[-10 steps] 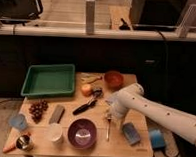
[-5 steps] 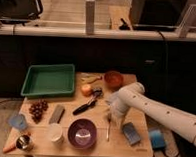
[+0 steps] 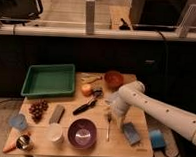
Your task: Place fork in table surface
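We see the gripper (image 3: 111,114) hanging fingers-down over the table surface (image 3: 117,150), spread wide, released, gripping nothing. Right beneath its tips lies the fork (image 3: 108,129), one only, flat on the wood. Just left of the gripper sits one purple bowl (image 3: 82,133), and just right of it one blue sponge (image 3: 130,133). Beyond, to the left, there's one black-handled utensil (image 3: 84,107), farther back one red bowl (image 3: 113,79), and farthest left one green tray (image 3: 50,80). Against half a second ago, fork and gripper sit much the same.
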You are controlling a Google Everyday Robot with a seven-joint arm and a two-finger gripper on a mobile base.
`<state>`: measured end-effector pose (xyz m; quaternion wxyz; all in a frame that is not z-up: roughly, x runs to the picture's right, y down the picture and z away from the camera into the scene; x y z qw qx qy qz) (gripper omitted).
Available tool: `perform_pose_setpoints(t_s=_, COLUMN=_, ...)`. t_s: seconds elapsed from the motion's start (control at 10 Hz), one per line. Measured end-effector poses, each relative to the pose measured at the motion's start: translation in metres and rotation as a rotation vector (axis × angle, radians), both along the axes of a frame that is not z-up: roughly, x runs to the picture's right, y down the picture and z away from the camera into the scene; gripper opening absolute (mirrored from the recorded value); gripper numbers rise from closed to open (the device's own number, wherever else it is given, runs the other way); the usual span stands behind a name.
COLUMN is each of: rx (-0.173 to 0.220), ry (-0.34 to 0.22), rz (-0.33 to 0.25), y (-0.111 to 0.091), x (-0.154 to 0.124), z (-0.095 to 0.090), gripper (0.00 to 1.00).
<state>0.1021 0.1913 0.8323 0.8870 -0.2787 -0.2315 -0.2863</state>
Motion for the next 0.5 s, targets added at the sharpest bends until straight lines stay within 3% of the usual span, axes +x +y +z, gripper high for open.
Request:
perform_pose_setpoints(t_s=0.2, rx=-0.004, ry=0.004, rz=0.005, y=-0.002, x=0.001, z=0.002, gripper=0.80)
perform_pose_setpoints(t_s=0.5, rx=0.008, ry=-0.030, rz=-0.041, y=0.008, x=-0.004, z=0.003, gripper=0.80)
